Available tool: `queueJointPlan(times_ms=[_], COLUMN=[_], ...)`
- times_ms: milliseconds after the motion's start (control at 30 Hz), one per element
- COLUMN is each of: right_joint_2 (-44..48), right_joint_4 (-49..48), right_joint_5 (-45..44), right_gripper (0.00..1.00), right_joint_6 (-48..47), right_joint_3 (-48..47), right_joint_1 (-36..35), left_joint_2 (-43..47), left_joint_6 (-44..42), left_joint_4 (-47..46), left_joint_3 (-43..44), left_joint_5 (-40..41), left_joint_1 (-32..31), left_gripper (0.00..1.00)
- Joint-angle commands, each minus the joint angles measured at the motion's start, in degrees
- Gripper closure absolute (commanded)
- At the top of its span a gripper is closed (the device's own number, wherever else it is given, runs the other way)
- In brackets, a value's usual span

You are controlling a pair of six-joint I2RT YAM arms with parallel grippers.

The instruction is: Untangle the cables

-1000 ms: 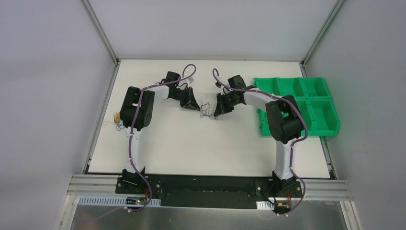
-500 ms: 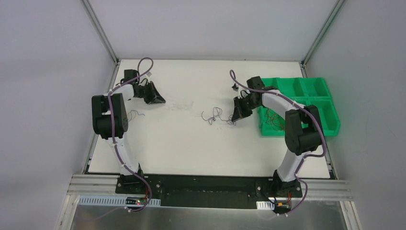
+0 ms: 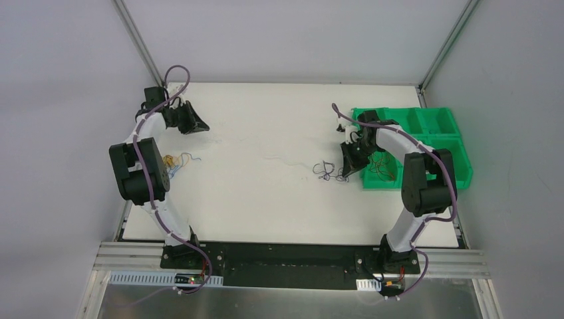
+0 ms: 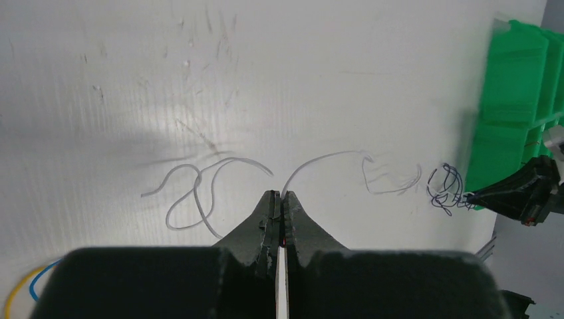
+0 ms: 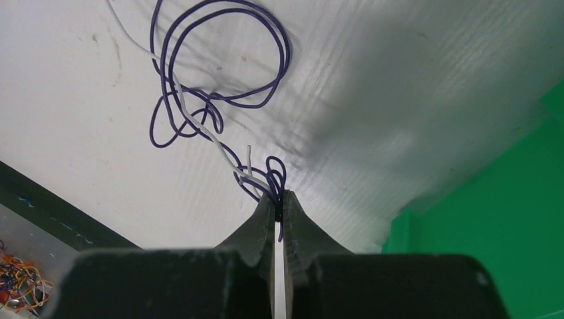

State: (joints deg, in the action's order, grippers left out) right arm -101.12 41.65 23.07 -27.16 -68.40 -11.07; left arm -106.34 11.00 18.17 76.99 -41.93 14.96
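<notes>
Right wrist view has the right hand point(image 5: 279, 196) pinched shut on the purple cable point(image 5: 219, 66), whose loops lie on the counter point(image 3: 266, 199) near its right edge, just beside the green bin point(image 3: 439, 123). The white cable point(image 5: 199, 126) threads through those loops. It runs across the middle of the counter to the left hand point(image 4: 280, 196), near the far left corner, which we judge to be closed on it.

We judge the step in hand to be drawing white free of purple. Next, the hands should move further apart, slowly, so the knot does not tighten.

We count two hands, one purple cable, and one white, possibly two. One yellow cable point(image 4: 18, 288) and one blue cable point(image 4: 36, 284) lie by the left edge.
</notes>
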Motion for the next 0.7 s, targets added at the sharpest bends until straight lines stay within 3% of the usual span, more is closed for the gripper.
queueJointPlan(times_ms=[0,133,467,667], right_joint_2=[1.48,1.96,2.78,3.48], right_joint_4=[3.26,3.57,3.33,3.79], right_joint_5=[-3.46,-5.75,-7.78,-5.50], right_gripper=[1.00,1.00,1.00,0.74], right_joint_6=[-2.51,-3.93,-6.41,-6.51], right_joint_3=[0.90,2.59,5.71,5.27], right_joint_1=[-0.57,-0.72,-0.62,-0.56], left_joint_2=[7.15,8.40,3.26,1.62], left_joint_6=[-2.38,-4.66,2.29,8.84], left_joint_4=[0.20,0.20,-0.76,-3.89], left_joint_3=[7.28,14.80,35.95,44.80], left_joint_5=[-3.93,-1.56,-2.54,-5.73], left_joint_1=[-0.21,1.19,5.19,6.04], left_gripper=[1.00,1.00,1.00,1.00])
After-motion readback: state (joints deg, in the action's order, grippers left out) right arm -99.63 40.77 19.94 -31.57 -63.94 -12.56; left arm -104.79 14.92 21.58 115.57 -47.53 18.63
